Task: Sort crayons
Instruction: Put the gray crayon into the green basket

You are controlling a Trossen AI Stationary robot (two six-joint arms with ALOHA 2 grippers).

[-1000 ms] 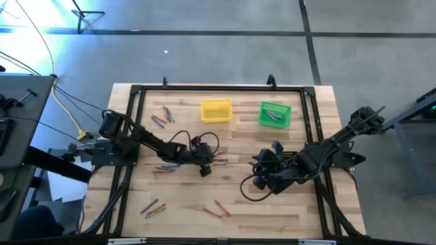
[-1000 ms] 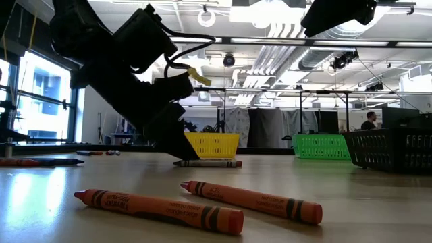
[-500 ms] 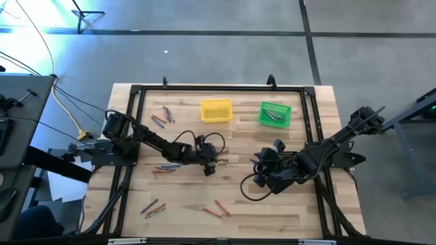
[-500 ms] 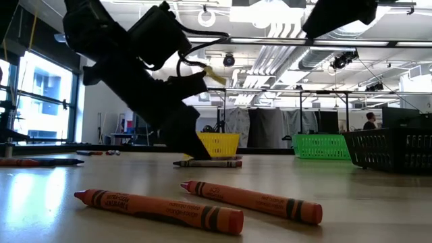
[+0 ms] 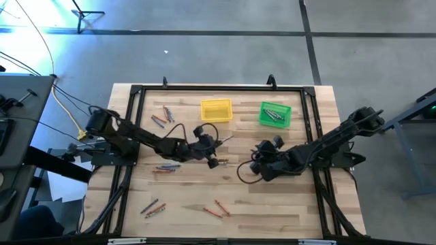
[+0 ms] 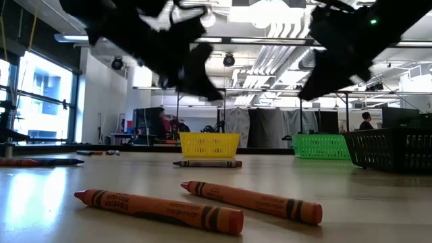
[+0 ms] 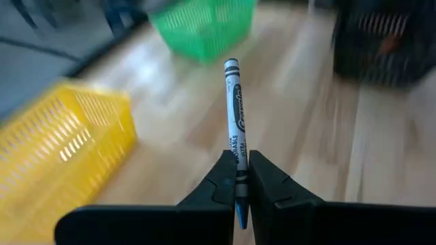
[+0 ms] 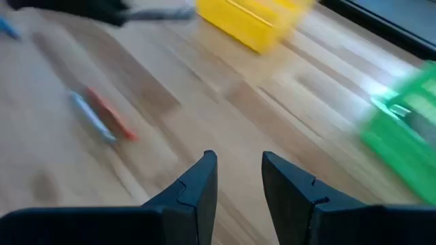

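The left pincer (image 7: 237, 178) is clamped on a grey crayon (image 7: 234, 102), gripping it near one end so most of the stick juts out ahead of the fingers, lifted clear of the desk (image 5: 272, 211) near its middle, with the yellow bin (image 5: 216, 111) and green bin (image 5: 275, 114) farther back. In my judgement the main risk is that end-on hold: with so little of the wrapper between the fingers, a quick swing could let the crayon pivot or slip and drop short of a bin, or its long free end could catch a bin rim on the way in. The right pincer (image 8: 237, 178) hangs nearby over bare wood with its fingers parted a moderate way and nothing between them; the two arms sit close at the desk's centre, so a careless sweep could bring them into contact. Loose crayons remain scattered: a pair by the near edge (image 5: 218, 208), three at the near left (image 5: 151, 207), some at the far left (image 5: 162, 116), and a few already in the green bin. Against a second ago, the left pincer has closed and risen off the desk, moving toward the right with its crayon, and the right arm has come down and moved toward the far side.
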